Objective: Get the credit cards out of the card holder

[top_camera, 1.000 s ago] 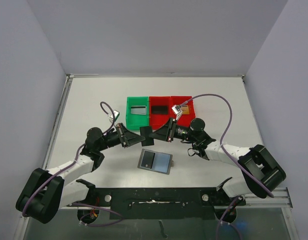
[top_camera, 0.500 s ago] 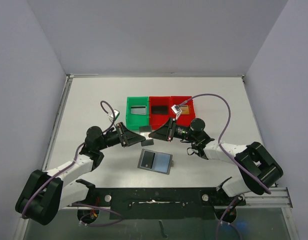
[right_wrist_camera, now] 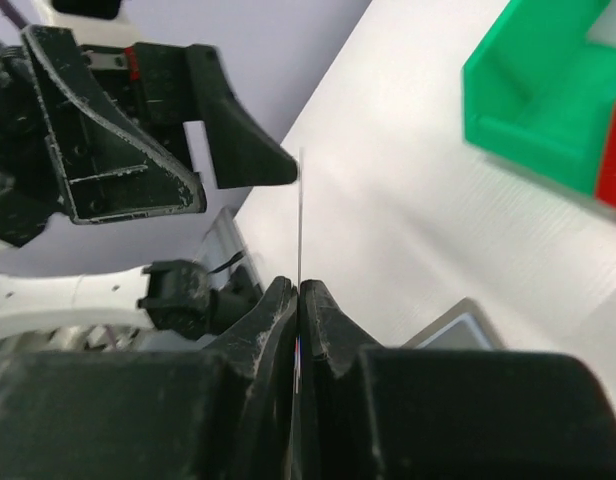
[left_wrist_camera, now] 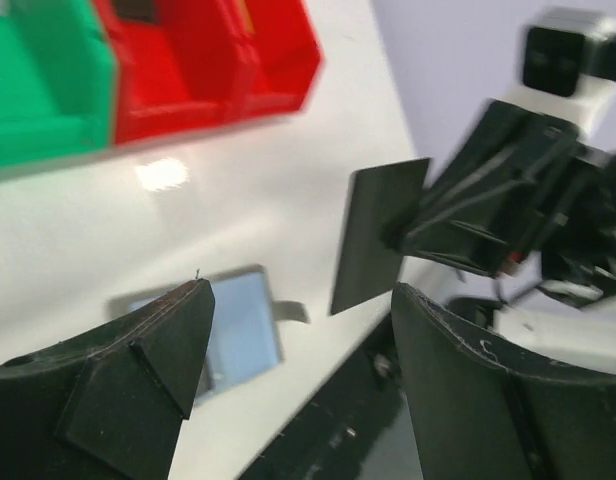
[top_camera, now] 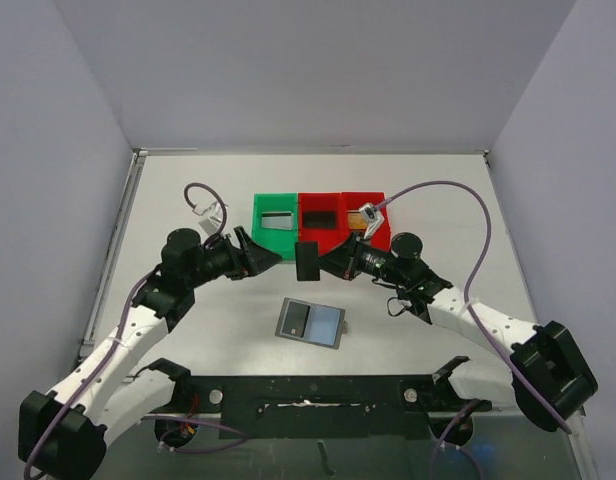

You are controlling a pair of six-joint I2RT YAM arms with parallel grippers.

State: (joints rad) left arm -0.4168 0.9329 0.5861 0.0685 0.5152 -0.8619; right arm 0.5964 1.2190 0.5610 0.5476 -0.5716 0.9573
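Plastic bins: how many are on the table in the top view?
3, side by side in one row: a green bin on the left, a red bin in the middle, and a second red bin on the right. No other bin shows, and none seems hidden.

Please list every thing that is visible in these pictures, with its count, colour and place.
table: one, white, under everything.
green bin: one, green, far middle; holds grey card.
red bins: two, red, right of green bin; left one holds dark card.
card holder: one, grey, open, nearer than bins.
black card: one, black, in air, between grippers.
cables: two, purple, along arms.
left gripper: one, black, open, clear of black card.
right gripper: one, black, shut on black card.
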